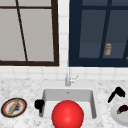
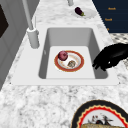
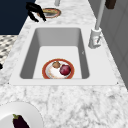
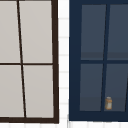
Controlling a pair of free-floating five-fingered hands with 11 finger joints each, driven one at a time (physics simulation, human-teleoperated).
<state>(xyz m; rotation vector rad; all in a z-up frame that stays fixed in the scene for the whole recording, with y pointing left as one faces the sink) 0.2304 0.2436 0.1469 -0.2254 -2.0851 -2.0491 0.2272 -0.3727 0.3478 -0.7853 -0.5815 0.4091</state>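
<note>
My left hand point(image 1: 39, 104) hovers at the sink's left front corner with relaxed fingers, holding nothing. In the left side view the left hand point(image 2: 111, 57) hangs over the sink's front rim; in the right side view the left hand point(image 3: 35, 11) is beside the far plate. My right hand point(image 1: 116, 94) floats open away from the white plate point(image 1: 116, 116) that holds an eggplant point(image 1: 122, 109). Inside the sink point(image 2: 50, 37) lies a red-rimmed plate point(image 2: 78, 66) with a dark red round fruit point(image 2: 63, 55) and a small brown item point(image 2: 71, 63). A large red ball point(image 1: 67, 114) covers the sink's front.
A faucet point(image 1: 68, 77) stands behind the sink. On the left counter sits a patterned plate point(image 1: 5, 110) with a tan stick-shaped item point(image 1: 13, 107). A dark glass-door cabinet above right holds a small bottle point(image 4: 108, 103). A pale window is above left.
</note>
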